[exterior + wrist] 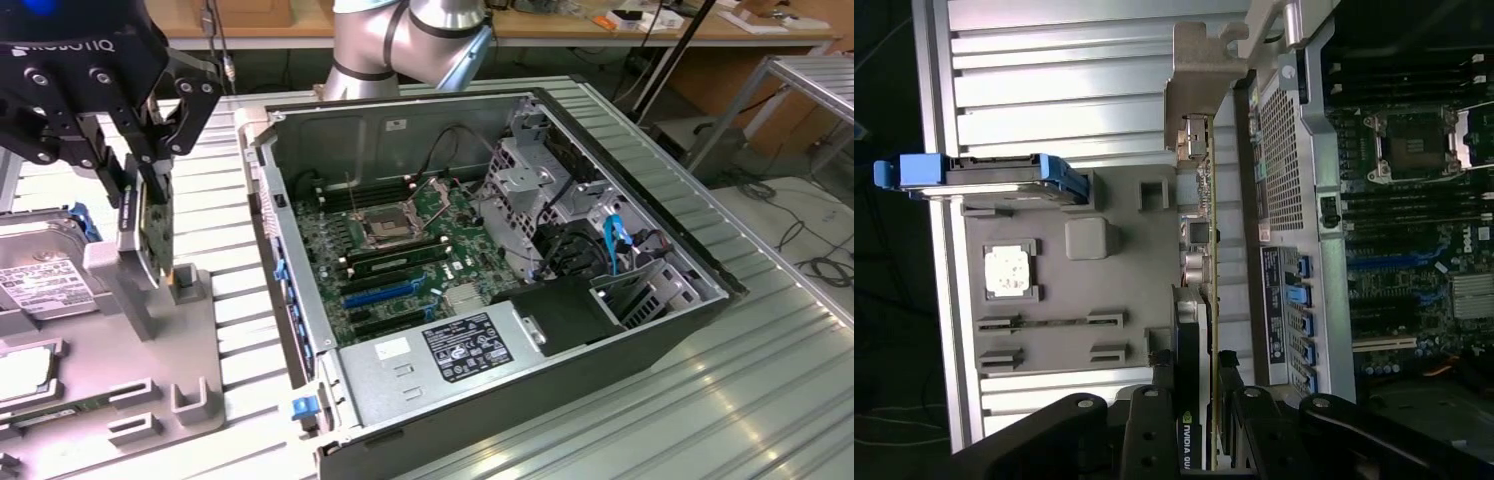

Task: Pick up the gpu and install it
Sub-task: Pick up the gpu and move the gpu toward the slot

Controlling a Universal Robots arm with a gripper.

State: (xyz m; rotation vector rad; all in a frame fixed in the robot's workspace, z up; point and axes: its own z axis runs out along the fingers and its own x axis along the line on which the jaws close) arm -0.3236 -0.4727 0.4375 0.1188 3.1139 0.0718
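Black thin rectangular gpu card, silver-bracketed, hangs upright clamped in the end effector, open metal computer case toward the exterior view's right.

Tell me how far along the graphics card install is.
Done: the gripper grips the thin black graphics card with the silver end bracket, held upright on edge. In hand: the card hangs over the grey parts tray, beside the open black computer case. Left: the blue expansion slots inside the case are bare, so nothing is installed.
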